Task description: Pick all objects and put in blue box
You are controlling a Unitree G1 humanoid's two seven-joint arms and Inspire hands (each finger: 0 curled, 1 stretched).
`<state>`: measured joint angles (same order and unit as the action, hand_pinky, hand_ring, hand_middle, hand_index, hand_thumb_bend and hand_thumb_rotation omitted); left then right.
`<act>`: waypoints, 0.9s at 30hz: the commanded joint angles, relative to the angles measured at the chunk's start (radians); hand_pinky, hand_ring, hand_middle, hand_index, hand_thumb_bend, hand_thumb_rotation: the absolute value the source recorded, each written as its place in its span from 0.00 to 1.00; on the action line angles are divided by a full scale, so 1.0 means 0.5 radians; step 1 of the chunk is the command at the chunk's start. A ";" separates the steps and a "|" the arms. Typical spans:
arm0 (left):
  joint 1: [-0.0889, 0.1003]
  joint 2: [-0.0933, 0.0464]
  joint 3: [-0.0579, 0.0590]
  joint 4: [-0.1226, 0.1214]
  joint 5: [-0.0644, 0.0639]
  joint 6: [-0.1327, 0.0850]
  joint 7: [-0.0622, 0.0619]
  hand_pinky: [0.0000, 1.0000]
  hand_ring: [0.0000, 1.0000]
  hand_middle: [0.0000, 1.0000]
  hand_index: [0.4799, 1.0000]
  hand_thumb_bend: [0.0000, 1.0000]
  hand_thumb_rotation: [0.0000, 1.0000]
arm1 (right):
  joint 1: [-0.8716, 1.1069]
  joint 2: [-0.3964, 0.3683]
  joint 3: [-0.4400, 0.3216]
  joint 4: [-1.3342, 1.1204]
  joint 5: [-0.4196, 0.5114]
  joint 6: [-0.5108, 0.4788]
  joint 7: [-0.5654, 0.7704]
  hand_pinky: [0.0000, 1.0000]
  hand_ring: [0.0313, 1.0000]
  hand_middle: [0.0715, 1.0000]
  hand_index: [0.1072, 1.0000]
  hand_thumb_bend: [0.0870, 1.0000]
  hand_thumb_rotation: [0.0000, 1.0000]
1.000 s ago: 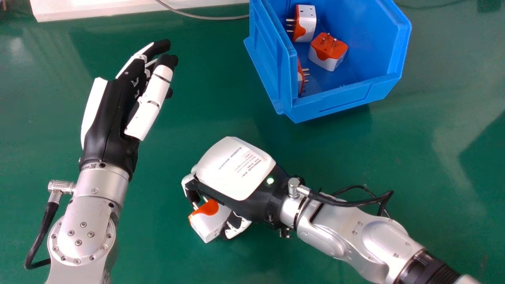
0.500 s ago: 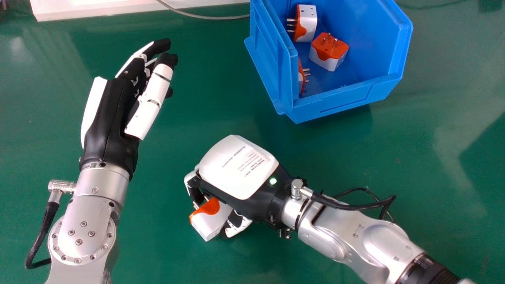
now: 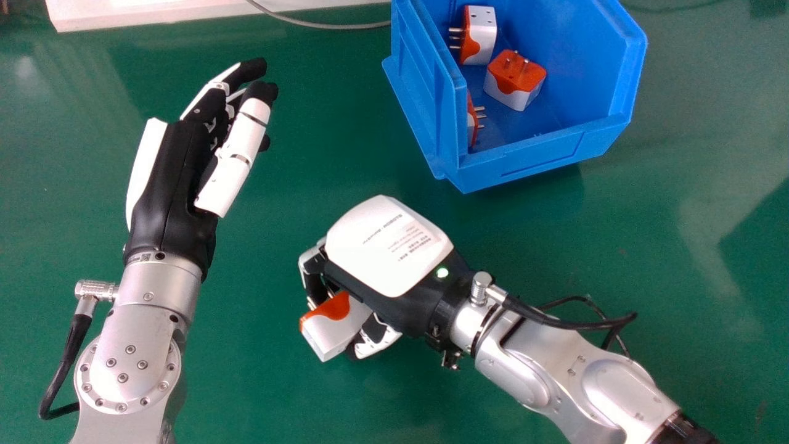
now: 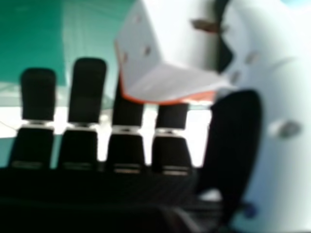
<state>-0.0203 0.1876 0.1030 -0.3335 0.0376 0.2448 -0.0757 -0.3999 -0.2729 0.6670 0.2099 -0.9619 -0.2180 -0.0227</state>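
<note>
Adapter (image 3: 333, 335) clasped by curled right robot hand (image 3: 388, 246), presumably to be carried steadily to box (image 3: 542, 154) beyond it.

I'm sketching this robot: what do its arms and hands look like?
The left forearm and right forearm are silver, with rounded joints and black cables. The left hand and right hand are black and white; the right's white back plate bears small print, near a green light.

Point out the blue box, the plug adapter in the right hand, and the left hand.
Blue box (image 3: 539, 158): head view, on its near wall.
Held adapter (image 3: 337, 332): head view, on its white body.
Left hand (image 3: 165, 185): head view, on its black side.
</note>
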 commanded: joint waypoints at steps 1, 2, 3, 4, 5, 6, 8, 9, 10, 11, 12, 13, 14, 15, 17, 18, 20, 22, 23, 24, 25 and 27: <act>-0.032 0.019 0.012 -0.041 -0.004 -0.014 -0.003 0.78 0.85 0.84 0.72 0.35 0.79 | 0.017 -0.026 -0.087 -0.165 0.089 0.003 0.071 0.37 0.42 0.48 0.41 0.47 0.00; -0.033 0.019 0.014 -0.037 -0.005 -0.016 -0.004 0.78 0.85 0.84 0.72 0.35 0.79 | 0.033 -0.038 -0.112 -0.224 0.109 0.021 0.111 0.37 0.42 0.48 0.41 0.47 0.00; -0.034 0.021 0.017 -0.028 -0.005 -0.021 -0.006 0.78 0.85 0.84 0.72 0.35 0.79 | 0.057 -0.047 -0.146 -0.297 0.123 0.051 0.148 0.37 0.42 0.48 0.42 0.46 0.00; -0.035 0.023 0.021 -0.023 -0.006 -0.024 -0.008 0.78 0.85 0.84 0.72 0.35 0.79 | 0.082 -0.053 -0.177 -0.365 0.131 0.078 0.174 0.37 0.42 0.48 0.42 0.46 0.00; -0.036 0.024 0.024 -0.018 -0.008 -0.027 -0.009 0.78 0.85 0.84 0.72 0.36 0.79 | 0.100 -0.056 -0.198 -0.412 0.135 0.099 0.193 0.36 0.42 0.48 0.42 0.46 0.00; -0.036 0.025 0.026 -0.015 -0.008 -0.029 -0.010 0.78 0.85 0.84 0.72 0.36 0.79 | 0.121 -0.063 -0.221 -0.465 0.137 0.118 0.210 0.36 0.42 0.48 0.42 0.46 0.00; -0.036 0.030 0.032 -0.006 -0.010 -0.037 -0.014 0.78 0.85 0.84 0.72 0.36 0.79 | 0.166 -0.074 -0.275 -0.575 0.161 0.156 0.252 0.36 0.42 0.48 0.43 0.46 0.00; -0.037 0.033 0.034 -0.003 -0.012 -0.040 -0.015 0.78 0.85 0.84 0.72 0.36 0.79 | 0.190 -0.080 -0.305 -0.633 0.177 0.175 0.277 0.36 0.42 0.48 0.43 0.46 0.00; -0.038 0.035 0.037 0.002 -0.013 -0.043 -0.017 0.78 0.85 0.84 0.72 0.36 0.79 | 0.213 -0.085 -0.334 -0.690 0.192 0.193 0.306 0.35 0.42 0.49 0.43 0.45 0.00; -0.040 0.037 0.040 0.010 -0.013 -0.049 -0.018 0.78 0.85 0.84 0.72 0.36 0.79 | 0.236 -0.093 -0.361 -0.746 0.208 0.205 0.332 0.35 0.42 0.49 0.43 0.45 0.00; -0.043 0.039 0.042 0.024 -0.014 -0.059 -0.019 0.78 0.85 0.84 0.72 0.36 0.79 | 0.259 -0.103 -0.388 -0.800 0.223 0.213 0.351 0.35 0.42 0.49 0.44 0.45 0.00; -0.046 0.043 0.046 0.042 -0.015 -0.073 -0.021 0.78 0.85 0.84 0.72 0.36 0.79 | 0.282 -0.110 -0.416 -0.852 0.234 0.215 0.355 0.35 0.42 0.49 0.44 0.45 0.00; -0.048 0.047 0.050 0.056 -0.017 -0.085 -0.024 0.78 0.85 0.84 0.72 0.36 0.79 | 0.309 -0.119 -0.446 -0.911 0.239 0.221 0.358 0.35 0.42 0.49 0.45 0.45 0.00; -0.049 0.050 0.053 0.066 -0.018 -0.095 -0.027 0.78 0.85 0.84 0.72 0.36 0.79 | 0.339 -0.125 -0.476 -0.979 0.235 0.241 0.373 0.35 0.42 0.49 0.45 0.45 0.00; -0.054 0.057 0.062 0.089 -0.022 -0.114 -0.034 0.78 0.85 0.84 0.72 0.36 0.79 | 0.390 -0.121 -0.522 -1.084 0.227 0.285 0.404 0.35 0.42 0.49 0.45 0.45 0.00; -0.056 0.060 0.065 0.102 -0.023 -0.126 -0.036 0.78 0.85 0.84 0.72 0.36 0.79 | 0.420 -0.114 -0.545 -1.141 0.220 0.313 0.420 0.34 0.42 0.49 0.46 0.45 0.00; -0.059 0.066 0.070 0.121 -0.025 -0.144 -0.041 0.78 0.85 0.84 0.72 0.36 0.79 | 0.479 -0.107 -0.590 -1.251 0.219 0.356 0.443 0.34 0.42 0.49 0.46 0.45 0.00; -0.067 0.076 0.080 0.149 -0.031 -0.165 -0.048 0.78 0.85 0.84 0.72 0.37 0.79 | 0.535 -0.098 -0.633 -1.344 0.230 0.381 0.449 0.34 0.42 0.49 0.46 0.45 0.00; -0.073 0.083 0.087 0.168 -0.036 -0.178 -0.052 0.78 0.85 0.84 0.72 0.37 0.79 | 0.564 -0.094 -0.655 -1.386 0.236 0.383 0.439 0.34 0.42 0.49 0.46 0.45 0.00; -0.077 0.088 0.091 0.181 -0.039 -0.187 -0.055 0.78 0.85 0.84 0.72 0.37 0.79 | 0.584 -0.089 -0.670 -1.411 0.239 0.382 0.433 0.34 0.42 0.49 0.46 0.45 0.00; -0.078 0.091 0.095 0.192 -0.041 -0.198 -0.058 0.79 0.85 0.84 0.72 0.37 0.78 | 0.607 -0.086 -0.689 -1.438 0.245 0.371 0.417 0.34 0.42 0.49 0.46 0.45 0.00; -0.077 0.096 0.101 0.208 -0.042 -0.218 -0.061 0.79 0.85 0.84 0.72 0.37 0.78 | 0.666 -0.090 -0.739 -1.485 0.263 0.328 0.363 0.34 0.42 0.49 0.46 0.45 0.00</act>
<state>-0.0458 0.2223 0.1438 -0.2241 0.0233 0.1682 -0.1035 -0.0808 -0.3226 0.3274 -0.4837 -0.8526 -0.0364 0.1961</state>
